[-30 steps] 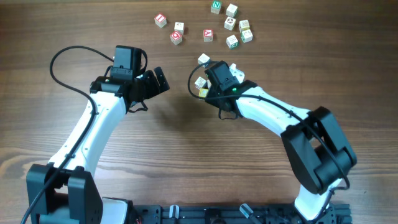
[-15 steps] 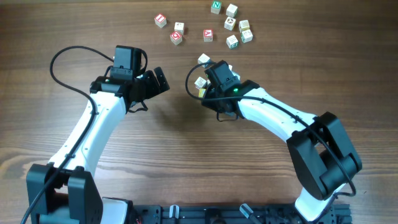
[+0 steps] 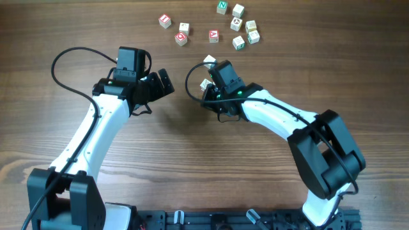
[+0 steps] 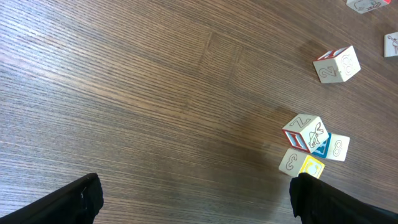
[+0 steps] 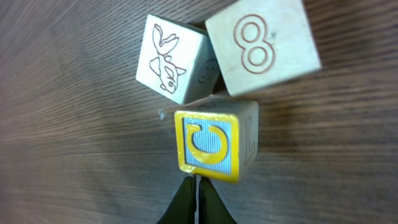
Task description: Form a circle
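Note:
There is no circle of cubes on the table. A small cluster lies mid-table: a yellow-framed blue cube [image 5: 208,144], a fish cube [image 5: 169,59] and an "8" cube [image 5: 262,45]. My right gripper [image 5: 196,184] is shut, its tips touching the yellow cube's near edge; from overhead it [image 3: 209,94] covers part of this cluster [image 3: 205,84]. The left wrist view has the same cluster [image 4: 306,134] at its right edge, with three cubes beyond. My left gripper [image 4: 196,202] stands open over bare wood, left of the cluster [image 3: 165,83].
Several loose letter cubes lie scattered along the far edge, from a red-faced one [image 3: 165,20] to a green-faced one [image 3: 222,7] and a tight group [image 3: 246,33]. One more cube [image 3: 209,61] sits just beyond the right wrist. A black cable [image 3: 64,70] loops off the left arm.
My right wrist has shifted slightly left against the mid-table cluster, covering more of it from overhead. The left arm has not moved.

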